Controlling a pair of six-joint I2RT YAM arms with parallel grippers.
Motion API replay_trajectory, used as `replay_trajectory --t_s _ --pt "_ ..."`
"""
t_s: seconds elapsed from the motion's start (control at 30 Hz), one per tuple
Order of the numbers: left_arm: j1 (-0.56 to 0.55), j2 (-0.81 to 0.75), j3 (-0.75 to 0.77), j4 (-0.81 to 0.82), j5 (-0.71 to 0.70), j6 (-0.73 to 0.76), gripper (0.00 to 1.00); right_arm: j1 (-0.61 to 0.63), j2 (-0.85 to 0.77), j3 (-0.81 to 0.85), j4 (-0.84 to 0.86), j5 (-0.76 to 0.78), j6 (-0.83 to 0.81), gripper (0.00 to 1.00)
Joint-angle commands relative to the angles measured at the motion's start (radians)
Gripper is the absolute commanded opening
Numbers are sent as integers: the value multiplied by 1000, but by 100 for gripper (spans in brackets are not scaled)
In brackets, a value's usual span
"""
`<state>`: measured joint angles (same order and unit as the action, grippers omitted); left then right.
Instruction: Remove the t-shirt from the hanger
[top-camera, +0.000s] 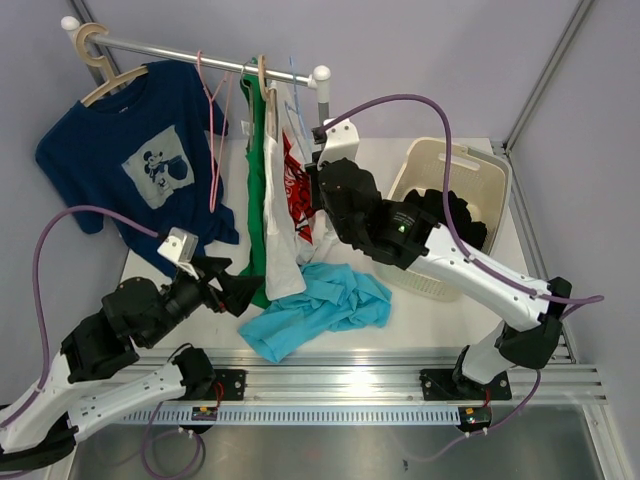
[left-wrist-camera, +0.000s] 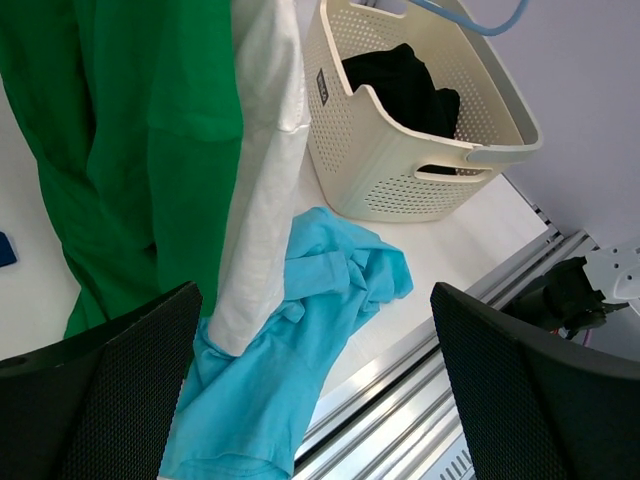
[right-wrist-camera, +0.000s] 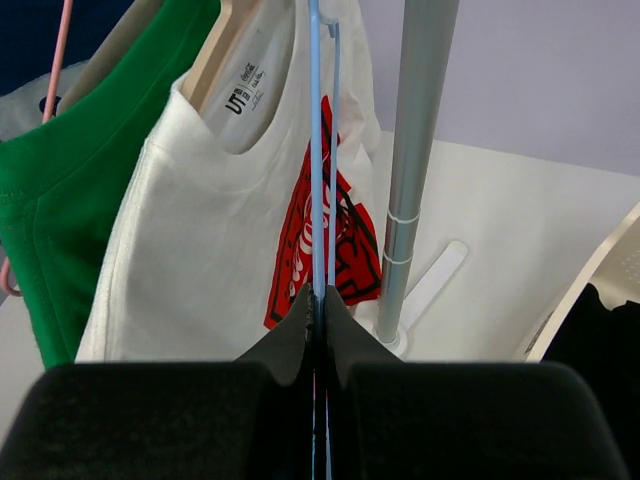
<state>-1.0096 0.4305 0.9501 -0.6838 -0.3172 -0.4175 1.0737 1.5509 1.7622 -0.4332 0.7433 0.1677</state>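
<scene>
the right gripper (right-wrist-camera: 318, 300) is pinched tight on a thin blue wire hanger (right-wrist-camera: 317, 150), just beside the white t-shirt (right-wrist-camera: 200, 250) hanging on the rail (top-camera: 170, 51) next to a green shirt (right-wrist-camera: 60, 200). its neck label reads "ut" and its red print carries coca-cola script. the left gripper (left-wrist-camera: 315, 380) gapes wide above a crumpled light blue shirt (left-wrist-camera: 330, 290).
</scene>
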Motion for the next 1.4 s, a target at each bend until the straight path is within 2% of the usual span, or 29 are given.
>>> replay_trajectory --t_s 0.0,0.03,0.17,0.2,0.23,0.37,0.4,0.5,0.53,0.73,0.9,0.97,1.2,1.37 --pt "-4 -35 -20 47 27 -6 99 6 18 48 57 80 -2 0" --pt "-4 -39 -24 49 27 -7 99 6 24 51 39 79 13 0" --pt "-4 -59 -31 47 41 -6 99 6 35 46 8 76 44 23" --pt "-4 -62 -31 47 56 -3 99 6 32 46 -1 70 52 47" --pt "-4 -64 -31 47 62 5 99 6 25 46 -21 56 65 53" --pt "-3 -47 -37 44 73 40 99 6 -24 39 -88 19 98 72" --pt "-4 -42 -40 43 78 51 99 6 -40 33 -108 7 120 83" --pt "-4 -18 -62 46 111 54 99 6 -138 -56 -168 -91 168 95" --pt "-4 -10 -66 46 121 54 99 6 -211 -154 -144 -163 171 99" --pt "-4 25 -97 62 165 33 99 6 -425 -496 -19 -399 101 100" --pt "-4 -27 -184 127 190 3 99 6 -497 -762 166 -440 166 100" --pt "-4 -39 -195 148 199 -10 99 6 -468 -832 192 -418 211 99" --pt "-4 -52 -238 194 225 -37 99 5 -229 -854 246 -381 305 99" --pt "-4 -111 -310 207 227 -67 99 5 -39 -902 384 -369 328 99"
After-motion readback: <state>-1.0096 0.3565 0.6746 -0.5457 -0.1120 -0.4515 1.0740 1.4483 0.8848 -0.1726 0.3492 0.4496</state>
